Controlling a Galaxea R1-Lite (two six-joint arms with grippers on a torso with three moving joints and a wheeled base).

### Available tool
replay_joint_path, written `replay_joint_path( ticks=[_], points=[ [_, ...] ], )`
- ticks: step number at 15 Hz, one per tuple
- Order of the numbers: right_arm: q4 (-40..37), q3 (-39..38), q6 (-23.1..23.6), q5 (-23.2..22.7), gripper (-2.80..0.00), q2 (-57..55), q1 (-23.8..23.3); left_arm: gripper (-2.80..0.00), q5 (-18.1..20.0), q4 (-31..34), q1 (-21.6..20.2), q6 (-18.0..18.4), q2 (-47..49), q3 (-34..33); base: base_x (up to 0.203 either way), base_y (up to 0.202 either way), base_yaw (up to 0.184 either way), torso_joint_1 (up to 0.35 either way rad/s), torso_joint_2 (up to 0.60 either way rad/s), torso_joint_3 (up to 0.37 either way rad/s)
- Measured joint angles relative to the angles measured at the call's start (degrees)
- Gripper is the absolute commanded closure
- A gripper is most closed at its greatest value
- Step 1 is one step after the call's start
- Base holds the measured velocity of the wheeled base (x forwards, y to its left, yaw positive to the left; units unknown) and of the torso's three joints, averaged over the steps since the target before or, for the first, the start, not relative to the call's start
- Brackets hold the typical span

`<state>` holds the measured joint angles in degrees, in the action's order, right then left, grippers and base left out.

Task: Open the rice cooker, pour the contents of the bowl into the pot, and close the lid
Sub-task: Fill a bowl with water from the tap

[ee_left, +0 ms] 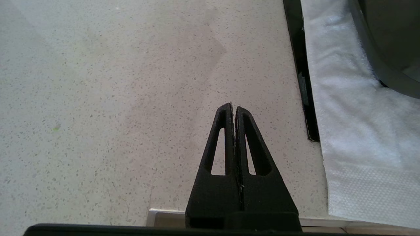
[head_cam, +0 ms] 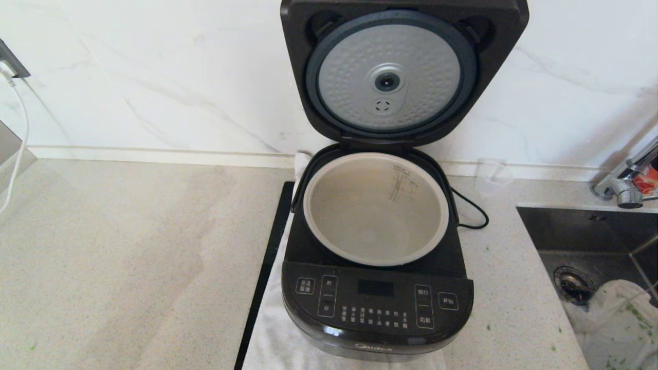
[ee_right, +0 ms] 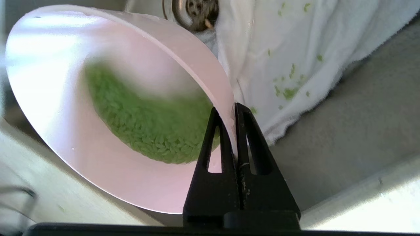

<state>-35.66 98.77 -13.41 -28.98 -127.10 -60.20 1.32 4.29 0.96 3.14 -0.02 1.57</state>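
The black rice cooker [head_cam: 378, 303] stands on the counter with its lid [head_cam: 390, 77] raised upright, dimpled silver plate facing me. Its pale grey pot [head_cam: 377, 208] shows no green bits inside. Neither arm shows in the head view. In the right wrist view my right gripper [ee_right: 233, 109] is shut on the rim of the pink-lined bowl [ee_right: 65, 108], which hangs tilted over the sink. A heap of small green bits [ee_right: 147, 131], the contents of the bowl, lies inside it. My left gripper [ee_left: 233, 108] is shut and empty over bare counter left of the cooker.
A white cloth [head_cam: 270, 334] and a black strip [head_cam: 267, 272] lie under and beside the cooker. The steel sink [head_cam: 591, 257] at right holds a white towel [ee_right: 288, 49] speckled with green bits, near the drain [ee_right: 197, 11]. A faucet [head_cam: 627, 180] and a clear cup [head_cam: 491, 177] stand behind.
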Motion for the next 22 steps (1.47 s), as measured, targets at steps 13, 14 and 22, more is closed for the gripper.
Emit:
replay_joint_path(
  ticks=[13,14,22],
  points=[
    [-6.9,11.2,-3.2,-3.7,0.0,-9.2,0.0,0.0,0.0,0.0,0.0,0.0,0.0,0.0,0.0,0.0,0.0,0.0,0.0,0.0],
    [-7.3,11.2,-3.2,-3.7,0.0,-9.1,0.0,0.0,0.0,0.0,0.0,0.0,0.0,0.0,0.0,0.0,0.0,0.0,0.0,0.0],
    [-19.2,10.6,-2.1,-7.3,0.0,0.0,4.6,0.0,0.0,0.0,0.0,0.0,0.0,0.0,0.0,0.0,0.0,0.0,0.0,0.0]
  ],
)
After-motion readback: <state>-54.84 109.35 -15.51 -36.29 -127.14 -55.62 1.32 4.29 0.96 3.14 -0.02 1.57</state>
